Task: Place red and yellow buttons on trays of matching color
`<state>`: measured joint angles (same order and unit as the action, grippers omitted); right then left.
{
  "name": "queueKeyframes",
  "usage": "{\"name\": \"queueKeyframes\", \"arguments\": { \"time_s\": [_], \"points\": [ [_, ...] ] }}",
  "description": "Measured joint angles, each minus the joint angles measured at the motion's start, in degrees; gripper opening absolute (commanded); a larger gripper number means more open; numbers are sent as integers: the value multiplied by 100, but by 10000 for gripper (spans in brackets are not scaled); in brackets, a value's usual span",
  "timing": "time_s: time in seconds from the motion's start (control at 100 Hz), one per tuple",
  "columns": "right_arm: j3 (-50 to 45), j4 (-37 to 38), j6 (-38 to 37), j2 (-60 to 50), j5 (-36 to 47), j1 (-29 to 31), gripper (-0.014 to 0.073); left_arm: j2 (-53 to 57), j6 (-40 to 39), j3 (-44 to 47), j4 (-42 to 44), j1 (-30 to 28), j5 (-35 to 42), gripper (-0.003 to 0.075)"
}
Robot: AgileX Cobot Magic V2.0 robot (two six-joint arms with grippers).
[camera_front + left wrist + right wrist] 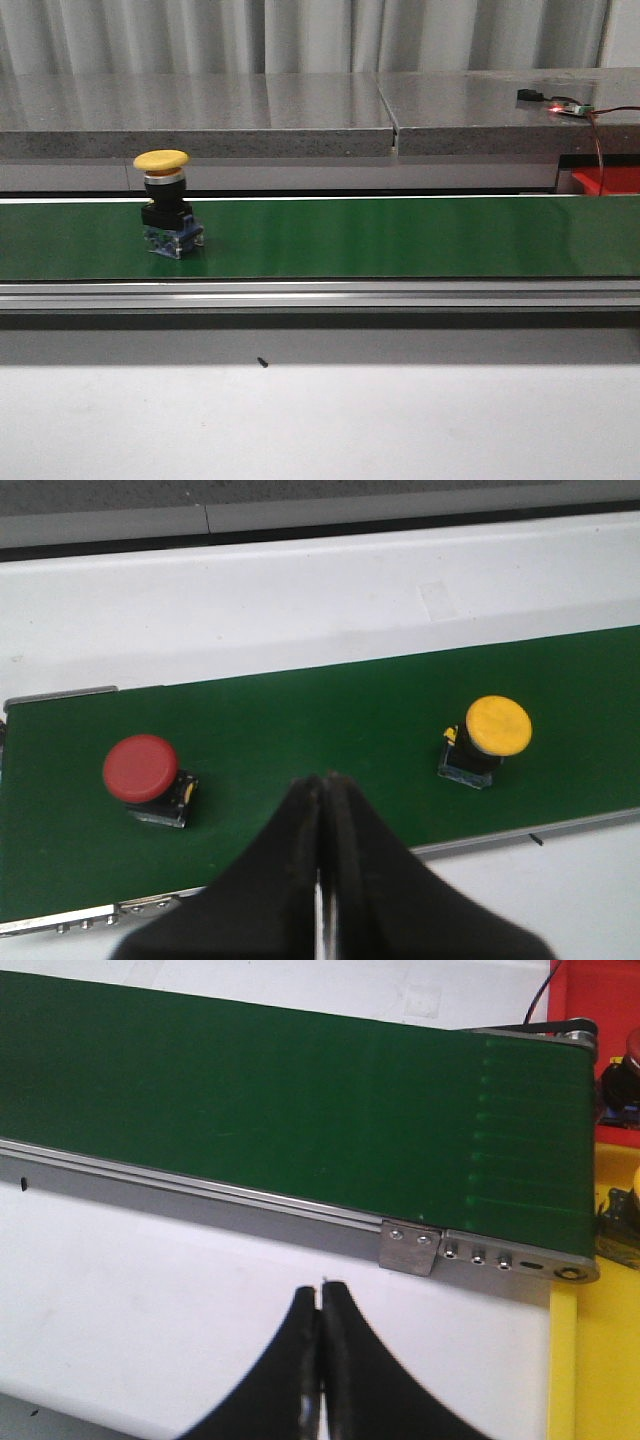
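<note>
Two buttons ride the belt at this moment, though each view shows only part of the picture.

Front view: we see one yellow button (162,205) standing upright on the green conveyor belt (400,238), toward the robot's left. A corner of the red tray (607,181) shows at the far right end. Neither arm is in frame here.

Left wrist view: the left gripper (324,785) has its fingers pressed together, holding nothing, and hangs over the near edge of the belt. The red button (143,772) stands on the belt to one side of the fingertips, the yellow button (494,730) to the other, well apart from each other. Both stand upright, caps up, so the long axis is vertical and a grasp would have to close across the body under the cap.

Right wrist view: the right gripper (320,1295) is likewise pressed together and empty, over the white table just short of the belt's end roller. The yellow tray (600,1360) lies beyond that end, with the red tray next to it; each seems to hold something dark, too cropped to name. No button shows on this stretch of belt.

Judgement: the left arm is the nearer to both buttons; its fingers must spread before any pick.
</note>
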<state>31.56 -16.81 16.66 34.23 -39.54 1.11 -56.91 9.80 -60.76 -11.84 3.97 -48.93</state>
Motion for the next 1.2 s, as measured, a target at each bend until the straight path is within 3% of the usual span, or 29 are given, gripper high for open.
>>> {"name": "queueKeyframes", "arguments": {
  "time_s": [0.64,0.91,1.2],
  "points": [
    [0,-12,0,0,-5,0,-67,3074,0,2035,0,17,-185,-19],
    [64,-12,0,28,-37,0,-67,3486,0,2158,0,17,-291,-19],
    [836,-15,0,892,-218,-45,-67,3486,0,2158,0,17,-298,-19]
  ]
}}
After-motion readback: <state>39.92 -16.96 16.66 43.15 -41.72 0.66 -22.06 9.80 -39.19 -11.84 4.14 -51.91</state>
